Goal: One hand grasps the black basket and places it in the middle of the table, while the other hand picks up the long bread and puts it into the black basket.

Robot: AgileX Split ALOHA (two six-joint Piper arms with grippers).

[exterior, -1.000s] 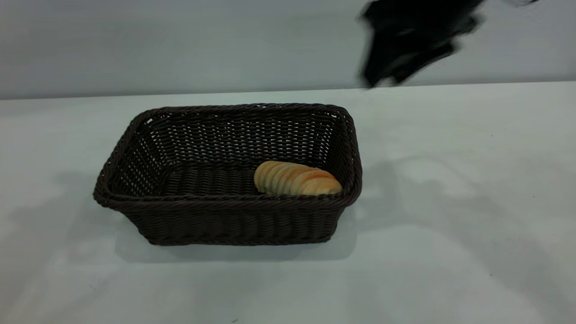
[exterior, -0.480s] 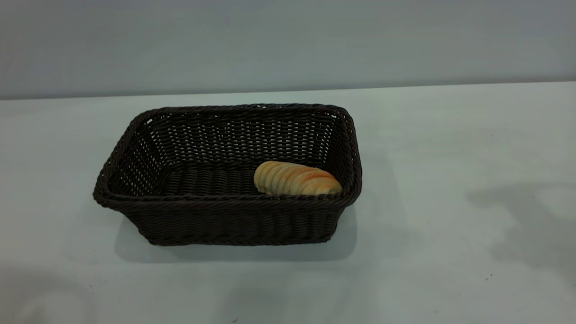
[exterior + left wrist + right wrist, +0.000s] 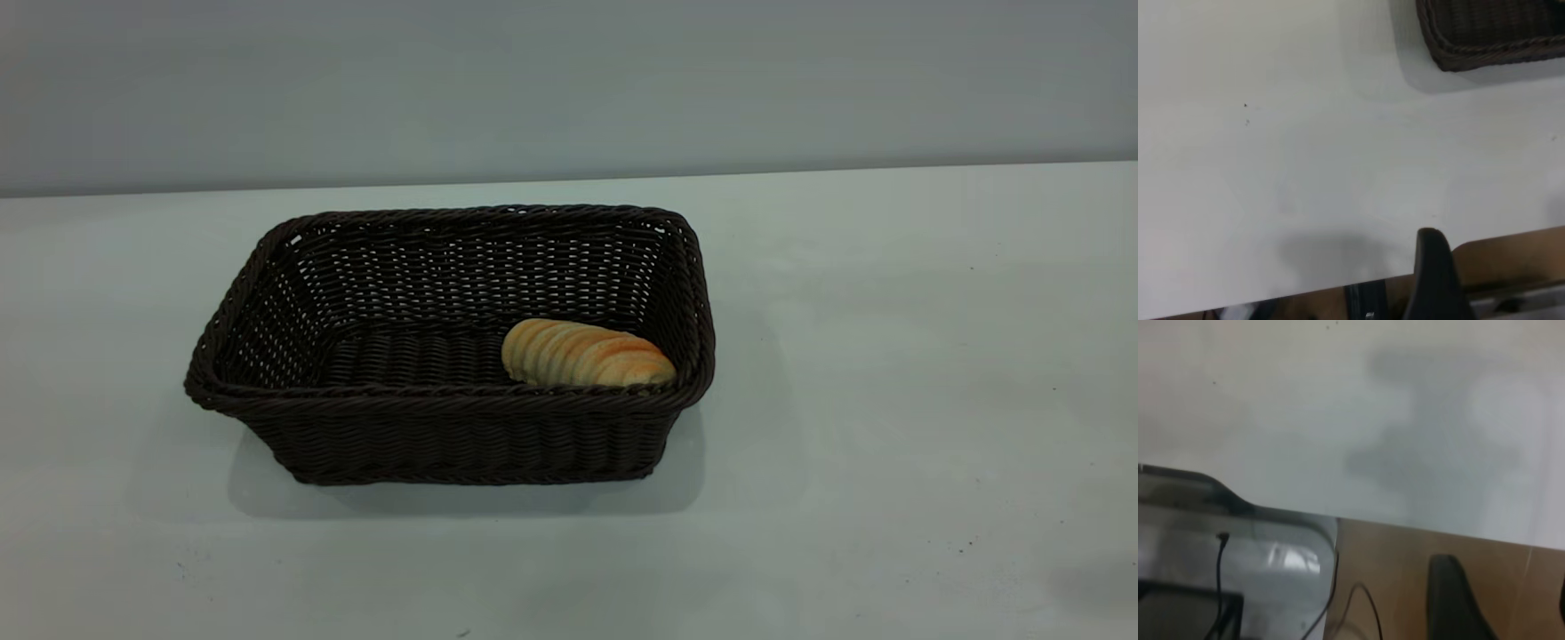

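A plain grey wall stands behind the white table point(image 3: 889, 356), which carries a few tiny dark specks. In the left wrist view one finger point(image 3: 1435, 280) of the left end effector shows, held out past the table's edge over a brownish floor; that end effector is spread. In the right wrist view one finger point(image 3: 1455, 603) of the right end effector shows, likewise beyond the table's edge, and that end effector is partly spread. Neither arm appears in the exterior view. The black basket point(image 3: 444, 436) sits upright near the middle of the table, a little toward its left edge, one corner point(image 3: 1491, 33) showing in the left wrist view. The long bread point(image 3: 582, 354) lies inside the basket, on its floor at the right end, close to the near wall
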